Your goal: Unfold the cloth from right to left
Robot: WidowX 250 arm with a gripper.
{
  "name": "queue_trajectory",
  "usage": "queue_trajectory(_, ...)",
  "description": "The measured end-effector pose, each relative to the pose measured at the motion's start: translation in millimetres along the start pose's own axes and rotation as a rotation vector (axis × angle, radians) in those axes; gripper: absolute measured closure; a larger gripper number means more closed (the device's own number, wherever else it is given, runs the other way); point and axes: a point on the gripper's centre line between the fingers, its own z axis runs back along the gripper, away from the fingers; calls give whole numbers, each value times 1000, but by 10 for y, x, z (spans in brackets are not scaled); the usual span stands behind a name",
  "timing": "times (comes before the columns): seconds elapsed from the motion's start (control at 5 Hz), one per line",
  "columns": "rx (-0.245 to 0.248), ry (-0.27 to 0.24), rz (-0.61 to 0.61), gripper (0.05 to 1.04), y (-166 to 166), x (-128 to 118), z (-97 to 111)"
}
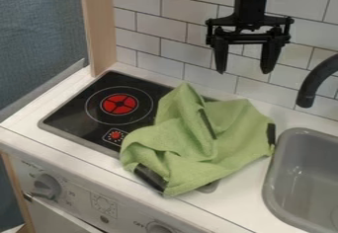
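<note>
Counter [244,197]: runs beneath the gripper's side of the scene; nearly level and smooth, so the cloth may skid along it in one bundle rather than open if the pull is low and flat.
Cooktop [92,130]: down and left of the gripper, partly covered by the cloth; its glossy top probably gives little friction to hold the left part back.
Cloth [185,143]: green, crumpled, below the gripper and mostly to its left, lying across cooktop and counter. Several layers bunch together, so a deep bite could catch two at once and drag the folds along; a shallow one could slip off.
Sink [271,177]: down and right of the gripper, just beside the cloth's right edge; a sideways nudge could tip that edge over the rim.
Gripper [244,72]: above the cloth, fingers spread, nothing between them; coming down off the right edge, it would likely close on air or press on the counter.
Tap [316,80]: right of the gripper and lower; a wide swing that way risks a knock.
</note>
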Motion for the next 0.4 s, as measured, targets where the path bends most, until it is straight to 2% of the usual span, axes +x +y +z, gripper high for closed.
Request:
queue_trajectory(0.2, 28, 43, 5, 84, 32, -47, -171)
queue_trajectory(0.4, 55, 56, 4, 84, 63, -115, -271)
